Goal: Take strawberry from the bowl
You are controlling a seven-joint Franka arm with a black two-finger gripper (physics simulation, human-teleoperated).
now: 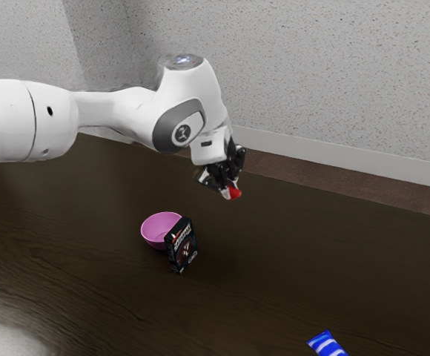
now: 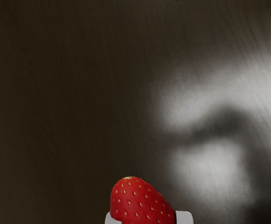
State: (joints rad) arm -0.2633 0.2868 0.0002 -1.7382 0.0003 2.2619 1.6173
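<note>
The black gripper (image 1: pixel 228 190) is gripping the red strawberry (image 1: pixel 234 193) between its two fingertips, holding it up in the air above the dark table (image 1: pixel 296 245), out of the bowl. The pink bowl (image 1: pixel 154 230) is sitting on the table toward the exterior view's left, and a black box (image 1: pixel 182 245) is standing just beside it, while a blue-and-white striped thing (image 1: pixel 326 343) is lying well apart, near that view's lower edge.

You have the plump red strawberry (image 1: pixel 234 193), flecked with pale seeds, pinched between the fingers (image 1: pixel 225 193) above the worktop (image 1: pixel 311 252), well apart from the round pink bowl (image 1: pixel 152 240), which sits upright on that worktop.
</note>
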